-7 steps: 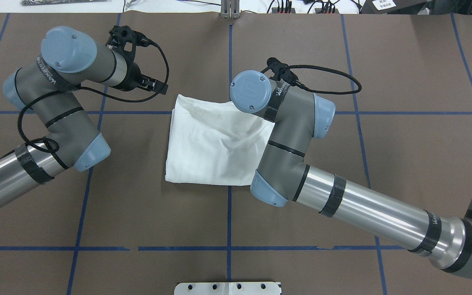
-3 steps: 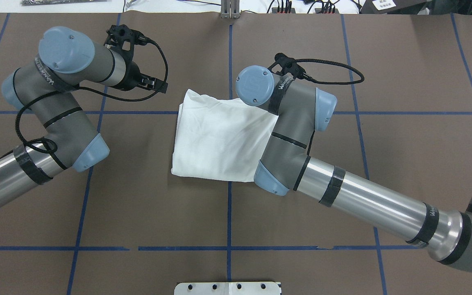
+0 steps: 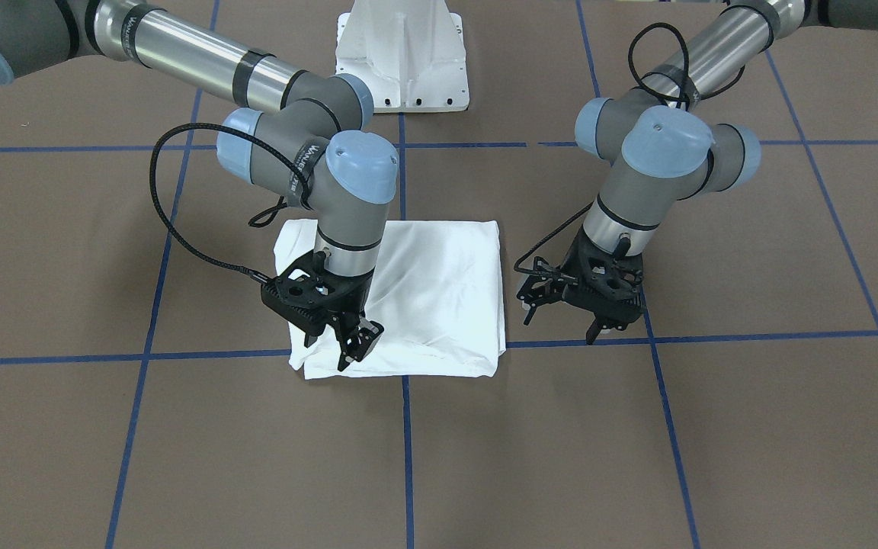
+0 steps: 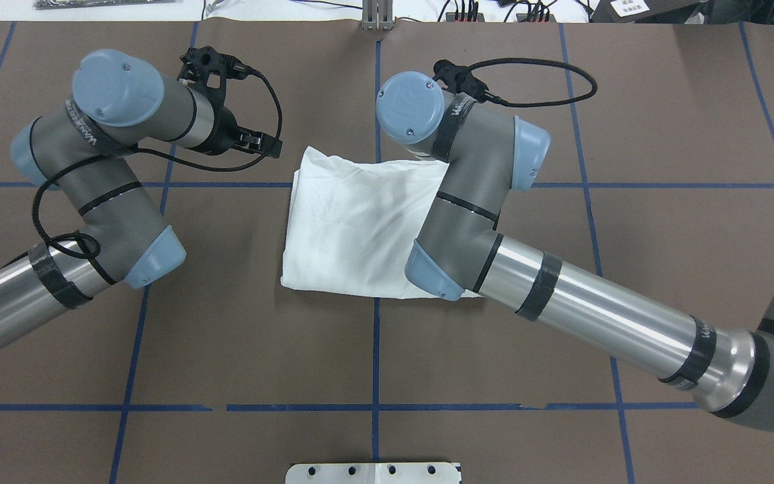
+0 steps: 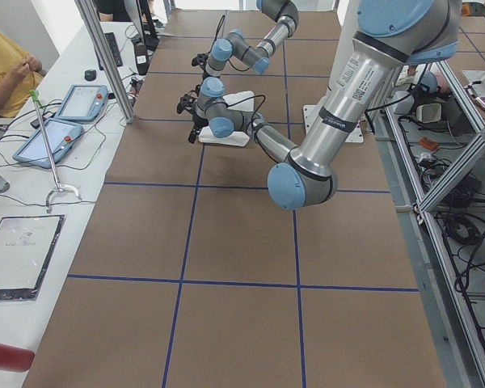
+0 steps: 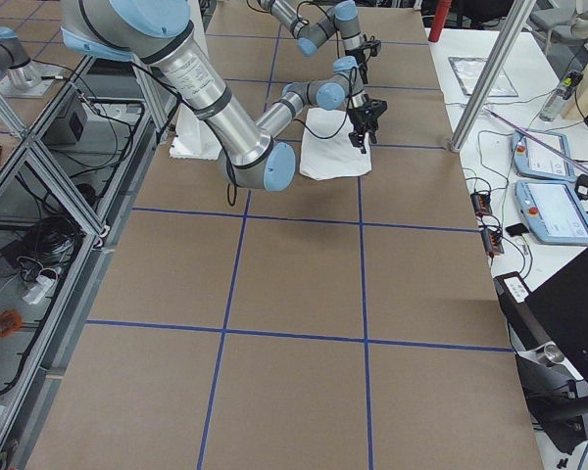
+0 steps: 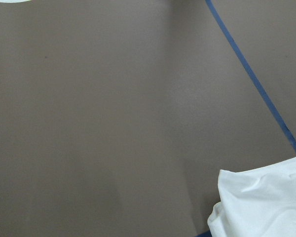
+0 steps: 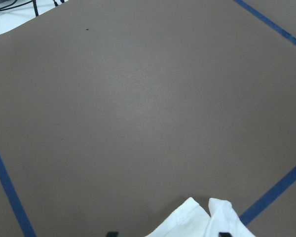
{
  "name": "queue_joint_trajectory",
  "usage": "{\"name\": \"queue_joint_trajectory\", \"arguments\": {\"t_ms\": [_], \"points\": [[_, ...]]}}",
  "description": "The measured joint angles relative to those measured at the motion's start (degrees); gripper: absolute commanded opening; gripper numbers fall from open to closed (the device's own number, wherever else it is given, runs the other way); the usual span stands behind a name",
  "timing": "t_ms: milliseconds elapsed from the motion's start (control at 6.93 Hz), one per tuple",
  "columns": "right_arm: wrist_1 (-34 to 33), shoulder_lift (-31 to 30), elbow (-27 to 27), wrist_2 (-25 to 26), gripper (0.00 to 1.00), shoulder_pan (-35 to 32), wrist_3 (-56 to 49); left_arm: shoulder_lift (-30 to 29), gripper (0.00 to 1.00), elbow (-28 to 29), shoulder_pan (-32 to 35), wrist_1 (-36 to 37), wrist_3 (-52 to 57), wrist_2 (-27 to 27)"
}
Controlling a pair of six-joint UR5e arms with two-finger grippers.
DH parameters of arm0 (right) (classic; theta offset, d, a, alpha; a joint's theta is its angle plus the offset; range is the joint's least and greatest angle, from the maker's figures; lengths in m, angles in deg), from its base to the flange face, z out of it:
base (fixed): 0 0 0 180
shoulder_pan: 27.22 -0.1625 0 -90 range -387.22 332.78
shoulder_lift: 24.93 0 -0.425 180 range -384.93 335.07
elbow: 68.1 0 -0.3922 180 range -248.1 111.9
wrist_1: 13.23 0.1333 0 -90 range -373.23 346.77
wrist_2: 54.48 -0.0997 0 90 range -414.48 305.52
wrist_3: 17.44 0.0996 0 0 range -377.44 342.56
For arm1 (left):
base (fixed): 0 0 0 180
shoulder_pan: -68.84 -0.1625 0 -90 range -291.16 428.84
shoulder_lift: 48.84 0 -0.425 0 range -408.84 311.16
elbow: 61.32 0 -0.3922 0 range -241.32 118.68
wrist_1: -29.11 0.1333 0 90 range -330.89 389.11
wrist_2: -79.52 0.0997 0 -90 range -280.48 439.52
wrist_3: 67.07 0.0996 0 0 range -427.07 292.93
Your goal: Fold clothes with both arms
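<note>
White T-shirt [image 4: 353, 228]; brown table [image 4: 662, 282], blue grid lines [image 4: 696, 185]; grey arms [image 4: 118, 202], light-blue caps [image 4: 117, 87].

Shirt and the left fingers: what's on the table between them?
Nothing. Only bare brown table lies between the shirt and the left fingers, clearest in the front-facing view.

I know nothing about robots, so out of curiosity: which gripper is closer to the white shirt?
Right. The right gripper hangs over a near corner of the shirt, on the operators' side. The left gripper is off the cloth, over bare table beside its edge.
</note>
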Motion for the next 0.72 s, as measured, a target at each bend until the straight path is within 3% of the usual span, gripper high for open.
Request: {"name": "queue_joint_trajectory", "arguments": {"t_ms": [433,722], "points": [[-0.15,-11.13,-14.89,-12.51,1.0,-7.58,-16.97,-5.06,1.0,-0.13,-6.22,6.39,-6.18,2.57],[-0.1,-14.63,-18.66,-15.19,1.0,-9.54,-20.66,-9.1,1.0,0.36,-11.29,11.73,-8.7,7.68]]}}
